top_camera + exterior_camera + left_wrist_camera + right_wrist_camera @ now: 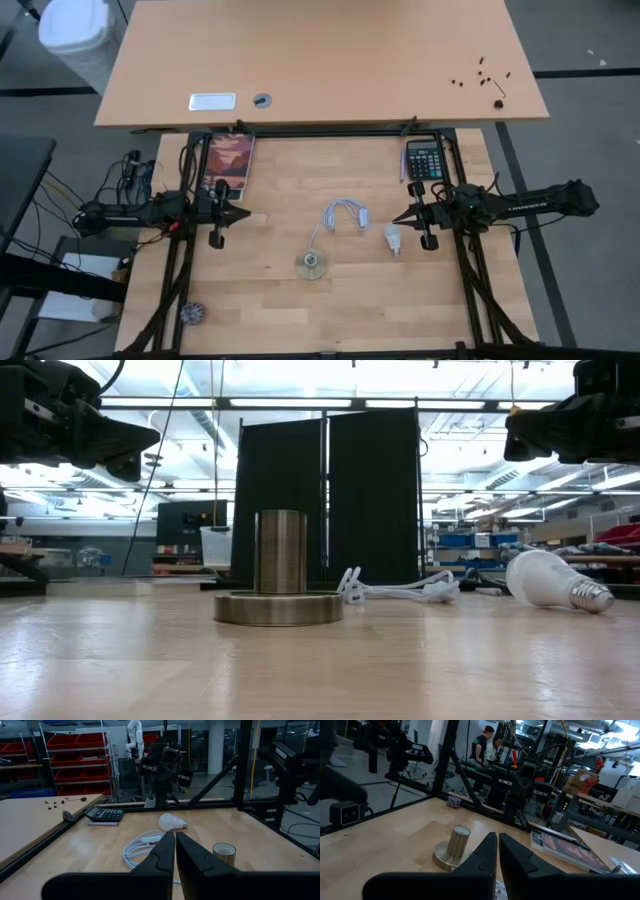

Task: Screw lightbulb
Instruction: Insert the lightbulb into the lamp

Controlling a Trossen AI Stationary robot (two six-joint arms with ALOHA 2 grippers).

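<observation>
The light wooden table (270,310) carries everything here. The lightbulb (393,238) lies on its side just beside the right gripper (402,217), base pointing away from it. The round metal socket (313,265) stands upright between the two grippers, nearer the left one, and its coiled white cord (345,212) rests just past the lightbulb. A calculator (425,159) lies behind the right gripper. A book (230,160) lies behind the left gripper (240,213), and a small round object (192,314) sits well apart from it.
</observation>
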